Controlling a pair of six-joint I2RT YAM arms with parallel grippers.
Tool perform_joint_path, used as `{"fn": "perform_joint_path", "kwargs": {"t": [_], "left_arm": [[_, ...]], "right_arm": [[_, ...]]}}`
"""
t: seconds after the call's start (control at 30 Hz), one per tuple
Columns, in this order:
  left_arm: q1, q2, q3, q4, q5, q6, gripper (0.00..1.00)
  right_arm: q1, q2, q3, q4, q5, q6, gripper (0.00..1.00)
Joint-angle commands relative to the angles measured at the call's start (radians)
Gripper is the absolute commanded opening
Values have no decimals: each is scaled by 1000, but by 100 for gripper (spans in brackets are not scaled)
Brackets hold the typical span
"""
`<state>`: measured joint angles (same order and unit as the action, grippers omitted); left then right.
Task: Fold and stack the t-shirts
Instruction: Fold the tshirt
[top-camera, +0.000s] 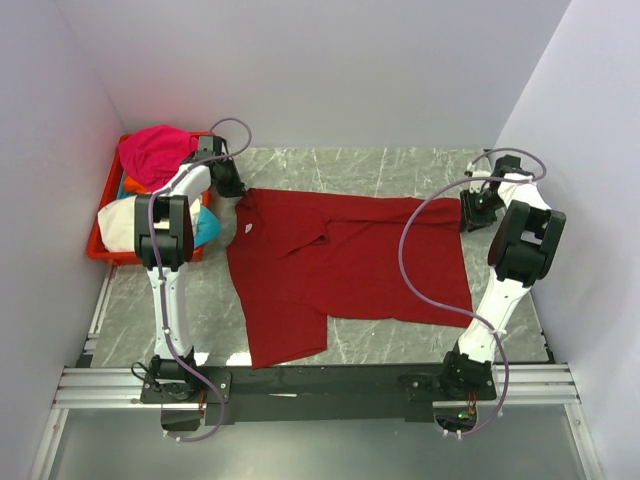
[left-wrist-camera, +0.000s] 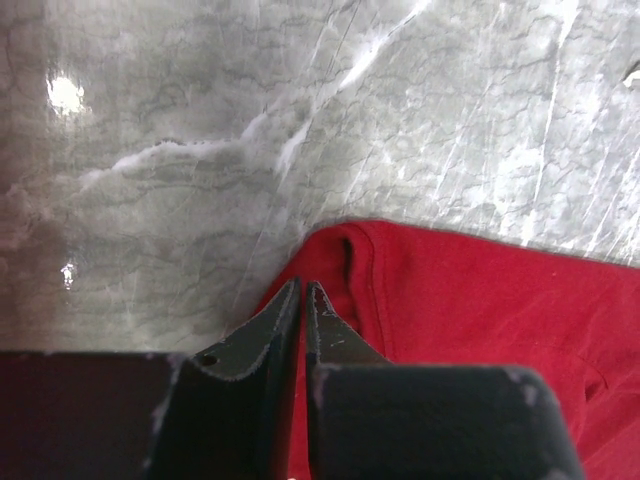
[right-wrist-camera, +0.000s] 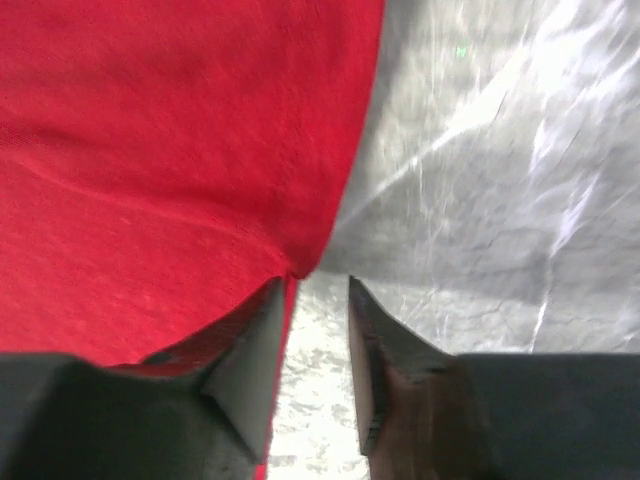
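A large dark red t-shirt (top-camera: 340, 270) lies spread on the marble table, its near left part hanging towards the front edge. My left gripper (top-camera: 231, 189) is at the shirt's far left corner. In the left wrist view its jaws (left-wrist-camera: 302, 288) are pressed together on the red cloth (left-wrist-camera: 480, 300), with red showing in the slit between them. My right gripper (top-camera: 470, 212) is at the far right corner. In the right wrist view it (right-wrist-camera: 315, 285) stands open with bare table between the fingers, and the shirt's edge (right-wrist-camera: 170, 150) lies beneath the left finger (right-wrist-camera: 250, 350).
A red crate (top-camera: 104, 250) at the far left holds a magenta t-shirt (top-camera: 155, 152), a cream-white one (top-camera: 118, 222) and a cyan one (top-camera: 207, 226), right beside my left arm. Walls close in on three sides. A metal rail (top-camera: 320, 385) runs along the front.
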<state>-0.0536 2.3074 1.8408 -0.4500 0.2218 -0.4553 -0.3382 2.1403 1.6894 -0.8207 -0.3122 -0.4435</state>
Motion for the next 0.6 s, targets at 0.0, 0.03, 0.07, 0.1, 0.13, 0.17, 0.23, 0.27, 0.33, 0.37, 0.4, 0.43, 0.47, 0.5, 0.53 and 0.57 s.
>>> {"fn": "perform_joint_path", "kwargs": {"t": [0.0, 0.03, 0.07, 0.1, 0.13, 0.17, 0.23, 0.27, 0.33, 0.37, 0.4, 0.43, 0.47, 0.5, 0.53, 0.57], "left_arm": [[6, -5, 63, -7, 5, 23, 13], [6, -17, 72, -6, 7, 23, 14], [6, -22, 77, -3, 5, 21, 14], [6, -28, 78, -3, 7, 20, 16], [6, -42, 81, 2, 8, 18, 18], [6, -49, 78, 8, 10, 15, 20], [5, -75, 63, 30, 14, 15, 24], [6, -85, 55, 39, 17, 14, 25], [6, -108, 31, 60, 31, 18, 28], [6, -115, 22, 68, 39, 27, 29], [6, -130, 12, 82, 47, 30, 31], [6, -134, -4, 88, 53, 33, 32], [6, -138, -9, 92, 65, 44, 32], [6, -138, -12, 96, 70, 49, 34], [6, -138, -18, 97, 82, 52, 34], [6, -135, -18, 97, 89, 55, 35]], "right_arm": [[-21, -65, -22, 37, 56, -34, 41], [-22, -69, -14, 35, 55, -34, 44], [-25, -68, -4, 29, 41, -32, 45], [-25, -65, 28, 25, 30, -29, 45], [-25, -47, 47, 17, 15, -23, 46], [-25, -33, 68, 3, -2, -6, 46], [-24, 19, 147, -14, -62, 20, 47], [-24, 38, 173, -23, -76, 47, 47], [-24, 104, 258, -37, -132, 77, 47], [-22, 125, 288, -53, -148, 104, 47], [-19, 168, 338, -60, -169, 118, 47], [-18, 190, 363, -76, -179, 132, 47], [-12, 208, 407, -84, -183, 156, 47], [-7, 225, 426, -89, -179, 173, 47], [-2, 256, 443, -103, -173, 183, 47], [4, 269, 457, -109, -169, 192, 47]]}}
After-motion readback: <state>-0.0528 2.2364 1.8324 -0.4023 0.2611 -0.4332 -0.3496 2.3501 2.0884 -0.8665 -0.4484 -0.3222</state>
